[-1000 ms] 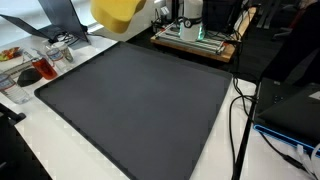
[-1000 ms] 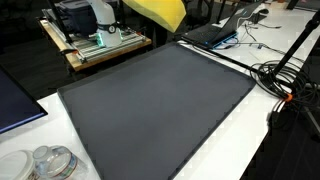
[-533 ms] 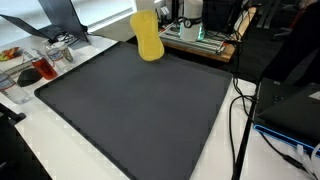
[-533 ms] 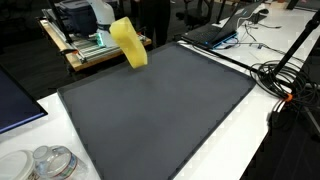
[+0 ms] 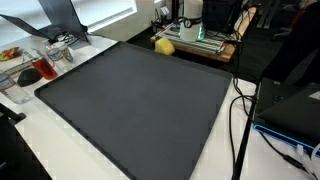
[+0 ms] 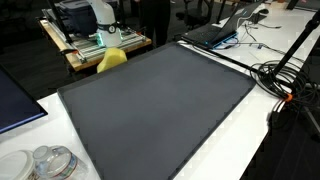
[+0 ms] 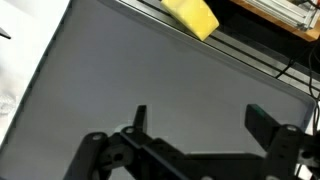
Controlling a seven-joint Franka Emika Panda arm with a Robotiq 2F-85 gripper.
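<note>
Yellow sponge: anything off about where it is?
Yes. The yellow sponge is falling just past the far edge of the dark mat, wholly off it, beside the wooden board. The gripper is open and well apart from it.

My gripper (image 7: 199, 120) sits at six o'clock in the wrist view, jaws spread wide and empty. One finger (image 7: 140, 118) stands toward seven o'clock, its partner toward five.
</note>
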